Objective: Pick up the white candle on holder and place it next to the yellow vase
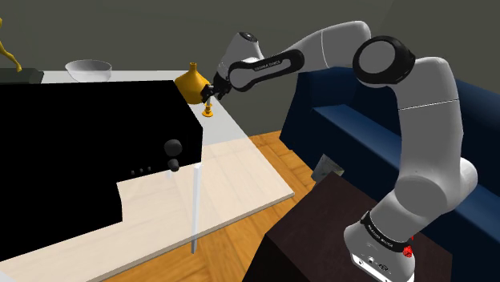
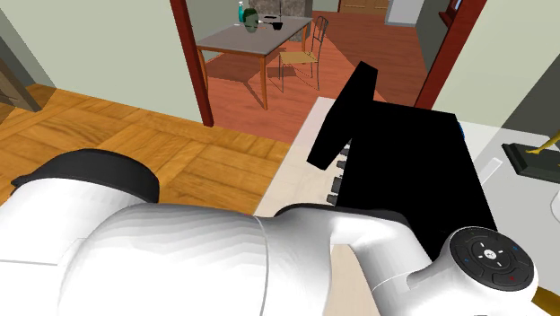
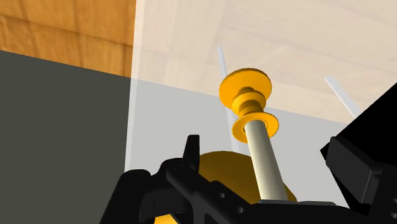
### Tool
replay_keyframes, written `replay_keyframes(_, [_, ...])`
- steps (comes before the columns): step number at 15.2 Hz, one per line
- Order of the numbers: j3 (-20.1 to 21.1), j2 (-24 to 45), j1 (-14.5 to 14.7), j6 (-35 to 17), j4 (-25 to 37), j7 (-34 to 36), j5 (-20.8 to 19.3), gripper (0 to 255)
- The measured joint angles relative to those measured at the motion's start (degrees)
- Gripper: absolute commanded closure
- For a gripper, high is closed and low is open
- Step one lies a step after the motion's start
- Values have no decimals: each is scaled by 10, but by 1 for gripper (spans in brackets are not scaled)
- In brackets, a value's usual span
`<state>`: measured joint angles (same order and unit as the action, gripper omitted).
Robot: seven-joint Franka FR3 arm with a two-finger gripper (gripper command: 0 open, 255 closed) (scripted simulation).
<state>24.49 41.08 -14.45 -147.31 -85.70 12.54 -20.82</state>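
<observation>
**Candle beside vase.** The cream candle, on its orange holder, is shown upright near the corner of the pale table, just beside the yellow vase. The black gripper is positioned directly over it. In the wrist view the jaws are seen spread apart, with the candle shaft between them and touched by neither. A clear bowl is set farther back, and a blue sofa is seen beyond the table.
</observation>
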Motion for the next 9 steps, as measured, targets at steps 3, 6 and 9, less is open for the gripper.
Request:
replay_keyframes(3, [14,-43,-17,11,-32,-4,12,0])
replay_keyframes(6, [16,-50,-20,12,-38,-6,14,0])
replay_keyframes(9, [16,-50,-20,12,-38,-6,15,0])
